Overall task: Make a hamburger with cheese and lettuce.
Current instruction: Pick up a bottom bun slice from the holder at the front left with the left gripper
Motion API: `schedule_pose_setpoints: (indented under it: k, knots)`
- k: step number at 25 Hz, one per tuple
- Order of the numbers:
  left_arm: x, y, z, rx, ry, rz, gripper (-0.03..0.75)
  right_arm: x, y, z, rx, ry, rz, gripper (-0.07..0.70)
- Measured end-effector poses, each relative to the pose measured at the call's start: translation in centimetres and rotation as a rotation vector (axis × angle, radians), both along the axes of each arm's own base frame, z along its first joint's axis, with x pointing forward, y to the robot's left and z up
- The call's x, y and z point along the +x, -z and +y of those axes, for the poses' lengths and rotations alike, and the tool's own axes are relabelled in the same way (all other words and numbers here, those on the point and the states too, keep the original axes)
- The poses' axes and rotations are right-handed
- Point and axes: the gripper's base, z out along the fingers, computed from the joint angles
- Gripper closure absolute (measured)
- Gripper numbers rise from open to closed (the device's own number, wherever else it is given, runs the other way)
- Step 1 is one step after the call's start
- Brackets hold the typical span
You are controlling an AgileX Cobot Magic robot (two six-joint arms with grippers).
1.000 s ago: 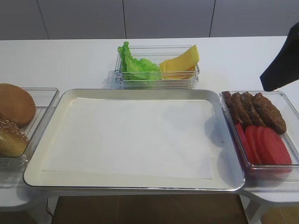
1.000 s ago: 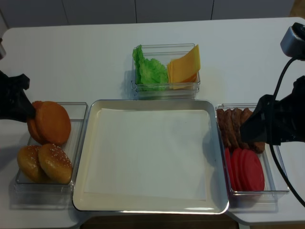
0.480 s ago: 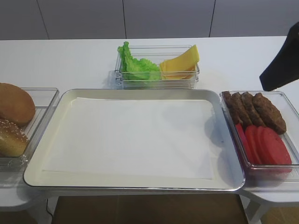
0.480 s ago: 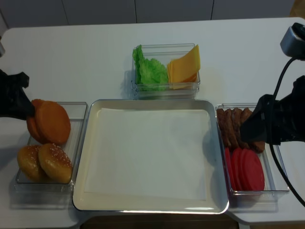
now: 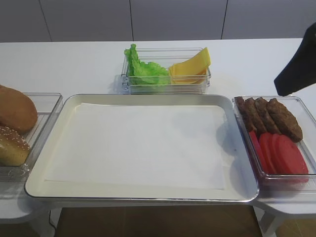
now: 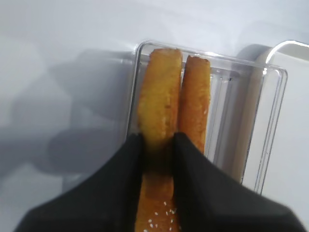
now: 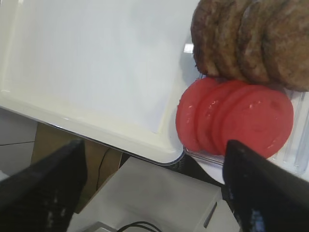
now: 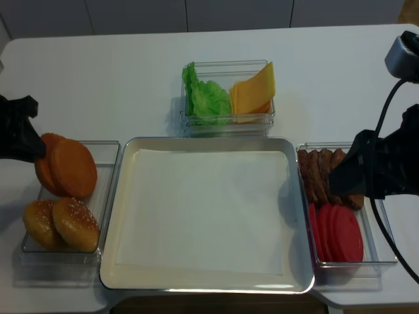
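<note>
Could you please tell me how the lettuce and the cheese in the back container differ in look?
The lettuce is bright green and crinkly, a loose ruffled bunch; the cheese is yellow-orange, smooth, flat square slices in a fanned stack. The lettuce fills the left end, the cheese the right. Both share one clear container, untouched.

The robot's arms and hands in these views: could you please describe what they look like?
Both are matte black. The left hand has two broad, flat, smooth fingers with no markings visible. The right hand shows two dark, blurred, wedge-shaped fingers. From above, the right arm is bulky, with a thin black cable looping to a grey, rounded camera. No sleeves or labels are visible.
</note>
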Motion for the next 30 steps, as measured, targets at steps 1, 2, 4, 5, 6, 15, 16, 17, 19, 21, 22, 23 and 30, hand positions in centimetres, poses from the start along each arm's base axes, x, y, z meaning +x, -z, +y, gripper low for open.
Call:
schedule_pose_setpoints:
  k: [1, 2, 4, 5, 6, 15, 16, 17, 19, 21, 22, 23, 30]
  knots:
    - [-0.1, -0.2, 0.0, 0.002, 0.000, -0.006, 0.566, 0.0, 0.0, 0.0, 0.000, 0.000, 0.000, -0.064]
    - [-0.1, -0.3, 0.0, 0.003, 0.000, -0.009, 0.566, 0.0, 0.0, 0.0, 0.000, 0.000, 0.000, -0.064]
    - [-0.2, -0.4, -0.1, 0.004, 0.000, -0.010, 0.566, 0.0, 0.0, 0.0, 0.002, 0.000, 0.000, -0.064]
    - [-0.2, -0.4, -0.1, 0.004, 0.000, -0.011, 0.566, 0.0, 0.0, 0.0, 0.002, 0.000, 0.000, -0.064]
    - [-0.2, -0.5, -0.1, 0.007, 0.000, -0.014, 0.566, 0.0, 0.0, 0.0, 0.002, 0.000, 0.000, -0.064]
    - [-1.3, -2.6, -0.3, 0.046, 0.005, -0.067, 0.569, 0.0, 0.0, 0.0, 0.002, 0.000, 0.000, -0.064]
    - [-1.4, -2.7, -0.3, 0.047, 0.005, -0.070, 0.569, 0.0, 0.0, 0.0, 0.002, 0.000, 0.000, -0.064]
    - [-1.4, -2.7, -0.4, 0.048, 0.005, -0.072, 0.569, 0.0, 0.0, 0.0, 0.002, 0.000, 0.000, -0.064]
    - [-1.4, -2.8, -0.6, 0.049, 0.011, -0.074, 0.569, 0.0, 0.0, 0.0, 0.002, 0.000, 0.000, -0.064]
    - [-1.3, -2.8, -1.0, 0.051, 0.025, -0.072, 0.569, 0.0, 0.0, 0.0, 0.002, 0.000, 0.000, -0.064]
    - [-1.3, -2.9, -1.4, 0.053, 0.038, -0.075, 0.569, 0.0, 0.0, 0.0, 0.002, 0.000, 0.000, -0.064]
    - [-1.2, -2.8, -1.6, 0.054, 0.045, -0.075, 0.569, 0.0, 0.0, 0.0, 0.002, 0.000, 0.000, -0.064]
    - [-1.5, -3.4, -2.1, 0.082, 0.068, -0.085, 0.569, 0.0, 0.0, 0.0, 0.002, 0.000, 0.000, -0.064]
